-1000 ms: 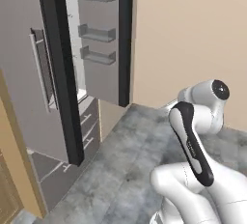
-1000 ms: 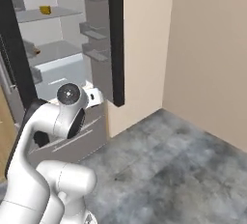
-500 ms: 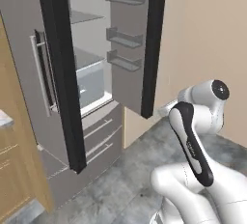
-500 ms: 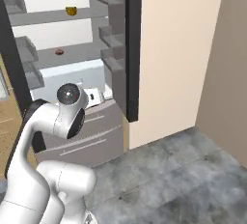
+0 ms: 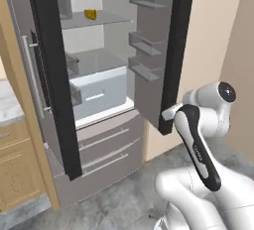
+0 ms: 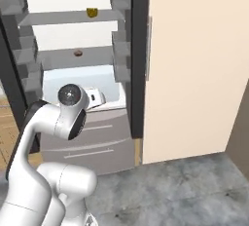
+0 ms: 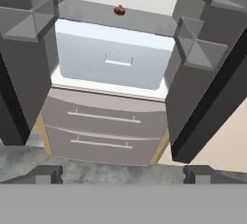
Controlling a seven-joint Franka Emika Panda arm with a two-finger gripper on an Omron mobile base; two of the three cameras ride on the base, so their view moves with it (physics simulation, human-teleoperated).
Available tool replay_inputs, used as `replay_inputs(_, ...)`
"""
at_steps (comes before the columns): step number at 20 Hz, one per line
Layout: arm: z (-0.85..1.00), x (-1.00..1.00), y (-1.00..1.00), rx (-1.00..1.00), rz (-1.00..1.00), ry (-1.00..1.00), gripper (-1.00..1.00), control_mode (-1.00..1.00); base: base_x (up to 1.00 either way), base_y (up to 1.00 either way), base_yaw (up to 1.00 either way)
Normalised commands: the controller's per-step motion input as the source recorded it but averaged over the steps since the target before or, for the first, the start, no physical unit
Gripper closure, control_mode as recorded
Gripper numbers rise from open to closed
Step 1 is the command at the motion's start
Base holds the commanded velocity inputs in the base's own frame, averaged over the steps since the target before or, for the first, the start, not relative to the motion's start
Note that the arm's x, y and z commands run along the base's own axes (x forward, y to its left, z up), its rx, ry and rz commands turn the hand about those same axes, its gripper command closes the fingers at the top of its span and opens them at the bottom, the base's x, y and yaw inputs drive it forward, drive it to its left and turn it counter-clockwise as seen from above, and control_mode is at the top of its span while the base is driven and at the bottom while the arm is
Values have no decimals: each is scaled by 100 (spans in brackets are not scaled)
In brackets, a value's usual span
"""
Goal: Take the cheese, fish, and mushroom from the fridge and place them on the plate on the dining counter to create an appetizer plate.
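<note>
Both base views face the open fridge (image 5: 99,100) from either side; the hand view faces its drawer (image 7: 113,59) closer.

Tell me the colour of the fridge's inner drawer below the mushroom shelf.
Pale blue-white. The drawer shows best in the hand view, directly under the mushroom.

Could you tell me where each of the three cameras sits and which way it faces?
Left base view: behind the arm's left, facing the open fridge; arm at lower right.
Right base view: behind its right, same fridge; arm at lower left.
Hand view: on the hand, looking at the drawer; open fingertips at bottom.
Shared: both base views show the cheese; right base and hand views show the mushroom.
</note>
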Motion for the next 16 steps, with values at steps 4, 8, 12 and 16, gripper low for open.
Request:
replay_inputs(4, 0, 0, 0, 0, 0, 0, -100, 100, 54, 0, 33)
replay_inputs(8, 0, 0, 0, 0, 0, 0, -100, 100, 53, 1, 26)
replay_inputs(12, 0, 0, 0, 0, 0, 0, -100, 100, 48, -5, 24)
replay_inputs(16, 0, 0, 0, 0, 0, 0, -100, 100, 41, -25, 21)
